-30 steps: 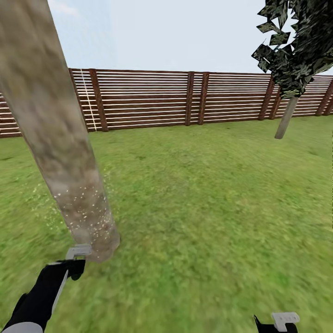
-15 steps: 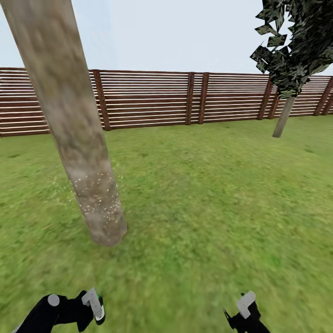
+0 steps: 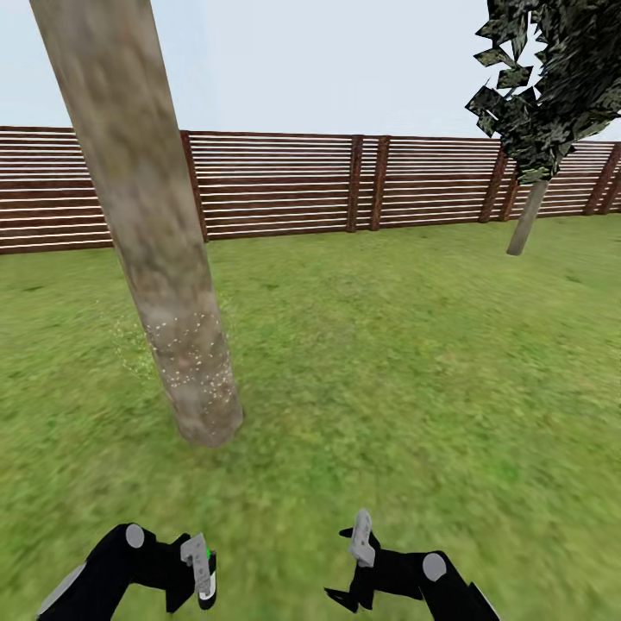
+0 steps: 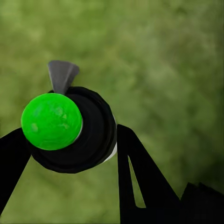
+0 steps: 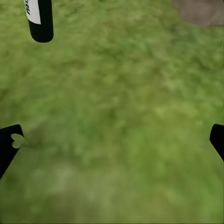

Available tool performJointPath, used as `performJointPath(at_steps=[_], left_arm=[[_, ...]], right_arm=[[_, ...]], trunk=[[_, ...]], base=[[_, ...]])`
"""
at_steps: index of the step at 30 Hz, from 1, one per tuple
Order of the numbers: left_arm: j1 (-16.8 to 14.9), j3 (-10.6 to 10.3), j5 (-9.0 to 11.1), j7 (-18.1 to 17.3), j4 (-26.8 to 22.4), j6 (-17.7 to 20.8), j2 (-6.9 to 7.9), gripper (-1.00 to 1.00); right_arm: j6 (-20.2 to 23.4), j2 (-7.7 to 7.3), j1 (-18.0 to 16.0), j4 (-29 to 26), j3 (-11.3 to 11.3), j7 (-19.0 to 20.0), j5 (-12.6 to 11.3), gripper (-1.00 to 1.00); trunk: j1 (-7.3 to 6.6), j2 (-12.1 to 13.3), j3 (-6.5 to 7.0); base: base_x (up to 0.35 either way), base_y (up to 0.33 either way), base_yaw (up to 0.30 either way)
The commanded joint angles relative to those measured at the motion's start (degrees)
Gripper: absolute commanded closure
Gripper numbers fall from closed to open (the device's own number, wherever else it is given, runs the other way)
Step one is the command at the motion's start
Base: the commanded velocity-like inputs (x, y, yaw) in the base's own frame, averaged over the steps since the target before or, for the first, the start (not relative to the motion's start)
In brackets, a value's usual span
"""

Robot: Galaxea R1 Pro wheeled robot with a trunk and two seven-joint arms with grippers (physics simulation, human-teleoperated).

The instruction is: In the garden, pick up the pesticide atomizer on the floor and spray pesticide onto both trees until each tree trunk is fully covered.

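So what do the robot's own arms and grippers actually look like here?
Both arms are glossy black with rounded segments, each with a round grey disc at a joint. The left gripper and right gripper each carry a light grey block-shaped part. In the left wrist view, the fingers are flat, black and tapering, with a triangular cut-out. No cables show.

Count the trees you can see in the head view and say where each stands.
2: a thick speckled trunk near left, and a dark-leaved tree far right by the fence. Others may stand outside the view.
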Motion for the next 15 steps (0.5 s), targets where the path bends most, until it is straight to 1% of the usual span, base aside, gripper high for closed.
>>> performJointPath(at_steps=[1, 2, 3, 4, 5, 6, 7, 8, 9, 10, 11, 12, 15], left_arm=[[0.0, -1.2, 0.0, 0.0, 0.0, 0.0, -0.01, 1.0], [0.0, -3.6, 0.0, 0.0, 0.0, 0.1, -0.03, 1.0], [-0.1, -5.1, 0.0, 0.1, 0.0, 0.2, -0.31, 1.0], [-0.1, -5.5, 0.0, 0.1, -0.1, 0.2, -0.67, 1.0], [-0.1, -5.9, -0.1, 0.1, -0.1, 0.2, -1.32, 1.0], [-0.1, -6.1, -0.1, 0.1, -0.1, 0.2, -1.62, 1.0], [-0.1, -6.2, -0.1, 0.1, -0.1, 0.2, -2.23, 1.0], [-0.1, -6.3, -0.2, 0.1, -0.1, 0.2, -2.81, 1.0], [-0.1, -6.8, -0.4, 0.1, -0.1, 0.2, -3.42, 1.0], [-0.1, -8.1, -1.7, 0.1, -0.1, 0.5, -4.22, 1.0], [-0.2, -8.9, -3.2, 0.1, -0.1, 1.6, -4.74, 1.0], [-0.2, -9.2, -3.9, 0.1, -0.1, 2.6, -5.19, 1.0], [-1.0, -9.7, -4.7, 0.1, -0.1, 3.8, -6.52, 1.0]], right_arm=[[0.0, 0.46, 0.0, -0.1, 0.0, 0.1, 0.0, -1.0], [0.0, 0.88, 0.0, -0.1, 0.0, 0.1, 0.0, -1.0], [0.0, 1.06, 0.0, -0.1, 0.0, 0.1, 0.0, -1.0], [0.0, 1.1, 0.0, 0.0, 0.0, 0.1, -0.1, -1.0], [0.1, 1.2, 0.0, -0.1, 0.0, 0.1, -0.1, 1.0], [0.1, 1.23, 0.0, -0.1, 0.0, 0.1, 0.0, 1.0], [0.1, 1.3, -0.1, -0.1, 0.0, 0.2, 0.0, 1.0], [0.1, 1.8, -0.1, -0.2, 0.0, 0.3, 0.0, 1.0], [0.2, 2.7, -0.2, -0.2, 0.1, 0.5, 0.1, 1.0], [0.2, 3.49, -0.2, -0.4, 0.1, 1.0, 0.1, 1.0], [0.2, 3.86, -0.3, -0.7, 0.1, 1.6, 0.1, 1.0], [0.2, 4.01, -0.3, -0.9, 0.1, 2.0, 0.1, 1.0], [0.2, 4.19, -0.7, -1.1, 0.1, 2.5, 0.1, 1.0]], trunk=[[0.0, 0.0, 0.0], [0.0, 0.0, 0.0], [0.0, 0.0, 0.0], [0.0, 0.0, 0.0], [0.0, 0.0, 0.0], [0.0, 0.0, 0.0], [0.0, 0.0, 0.0], [0.0, 0.0, 0.0], [0.0, 0.0, 0.0], [0.0, 0.0, 0.0], [0.0, 0.0, 0.0], [0.0, 0.0, 0.0], [0.0, 0.0, 0.0]], base=[[0.0, 0.0, 0.0], [0.0, 0.0, 0.0], [0.0, 0.0, 0.0], [0.0, 0.0, 0.0], [0.0, 0.0, 0.0], [0.0, 0.0, 0.0], [0.0, 0.0, 0.0], [0.0, 0.0, 0.0], [0.0, 0.0, 0.0], [0.0, 0.0, 0.0], [0.0, 0.0, 0.0], [0.0, 0.0, 0.0], [0.0, 0.0, 0.0]])
